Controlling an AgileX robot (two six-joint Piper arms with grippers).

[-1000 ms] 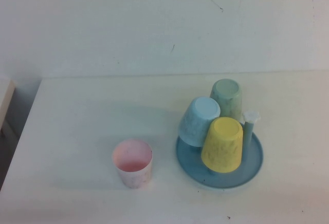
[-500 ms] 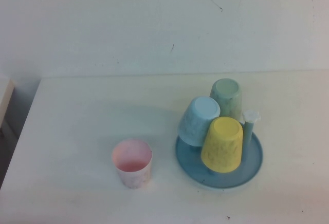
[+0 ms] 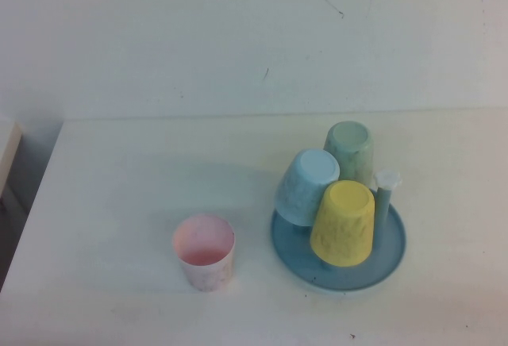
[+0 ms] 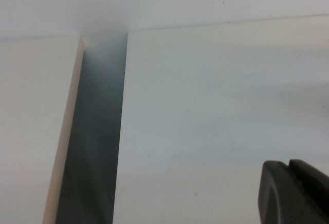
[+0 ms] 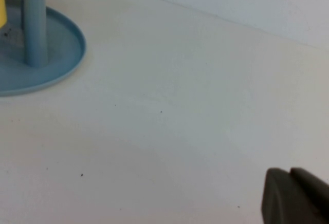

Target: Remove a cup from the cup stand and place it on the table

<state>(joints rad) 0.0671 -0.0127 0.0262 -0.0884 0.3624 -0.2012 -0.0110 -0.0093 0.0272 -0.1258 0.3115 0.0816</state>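
Cup (image 3: 205, 251) upright on table (image 3: 119, 195), apart from both tools.

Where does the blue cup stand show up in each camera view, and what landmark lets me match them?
High view: the cup stand sits right of centre, apart from the pink cup.
Left wrist view: not in it; only the left gripper over the table.
Right wrist view: upper left corner; the right gripper is at the lower right.
Shared landmark: the table.

I am seeing the pale pink cup (image 3: 205, 252) standing upright, mouth up, on the white table (image 3: 119, 187), just left of the blue cup stand (image 3: 340, 271), apart from it, one peg bare.
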